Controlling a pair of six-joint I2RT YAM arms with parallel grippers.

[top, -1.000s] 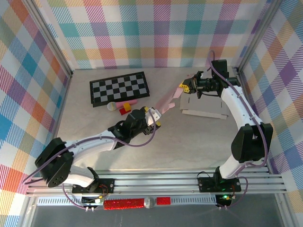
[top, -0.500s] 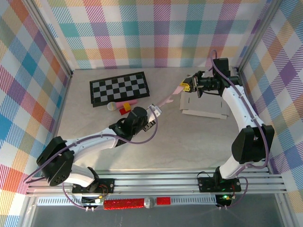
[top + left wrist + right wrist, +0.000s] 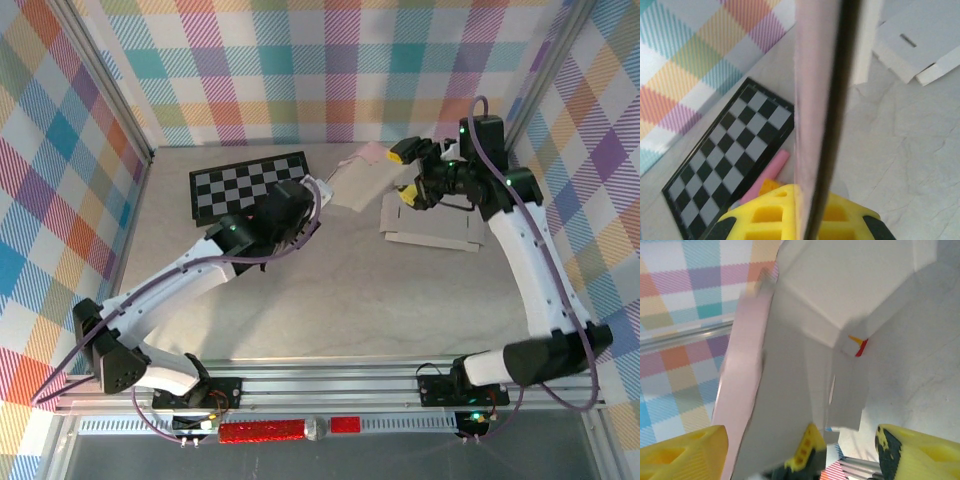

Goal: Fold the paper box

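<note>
1. Two changes: left fingers [image 3: 765, 220] have clamped the paper box blank [image 3: 356, 182]; right fingers [image 3: 680, 452] have spread, letting go.
2. Blank reaches between the right fingers; handover judged done, folding outstanding.

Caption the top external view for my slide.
Left gripper pinches the pink paper box by one edge; the right gripper stands open beside it.
</note>
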